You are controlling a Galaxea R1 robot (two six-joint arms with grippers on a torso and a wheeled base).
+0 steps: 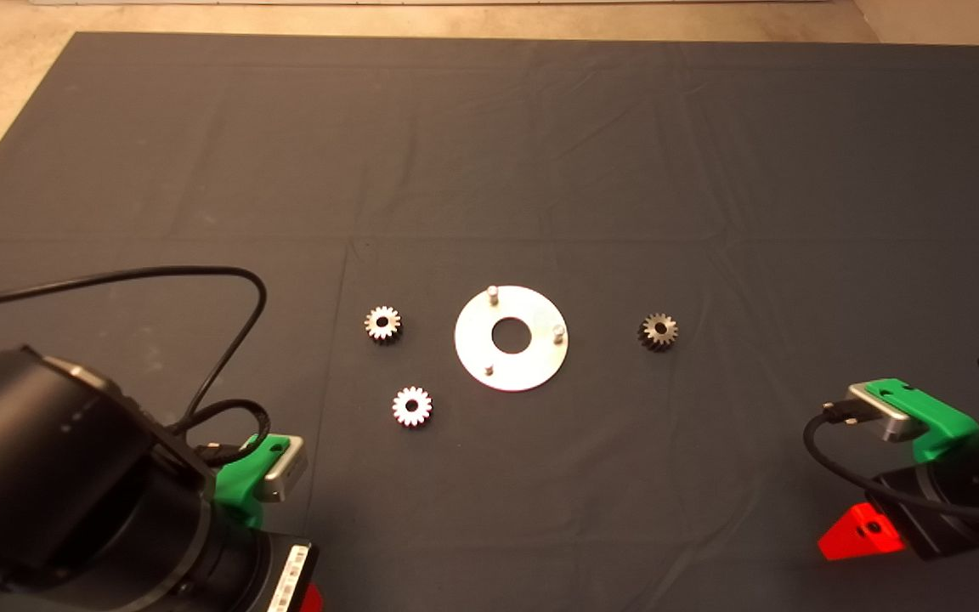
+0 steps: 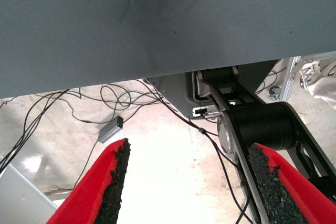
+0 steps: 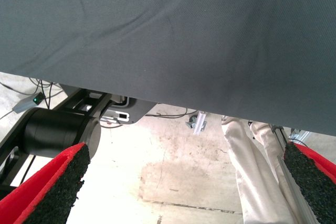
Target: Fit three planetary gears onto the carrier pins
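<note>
Silvery disc (image 1: pixel 511 338) lies mid-mat with its three carrier pins (image 1: pixel 493 292) bare. Two planetary gears (image 1: pixel 382 323) rest just left of it, one to its right. My left end effector (image 2: pixel 186 182) and right end effector (image 3: pixel 186 182) wait at the bench's near edge, fingers apart.

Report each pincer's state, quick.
Left pincer: open, holding nothing, parked at the mat's near edge.
Right pincer: open, holding nothing, parked likewise.
</note>
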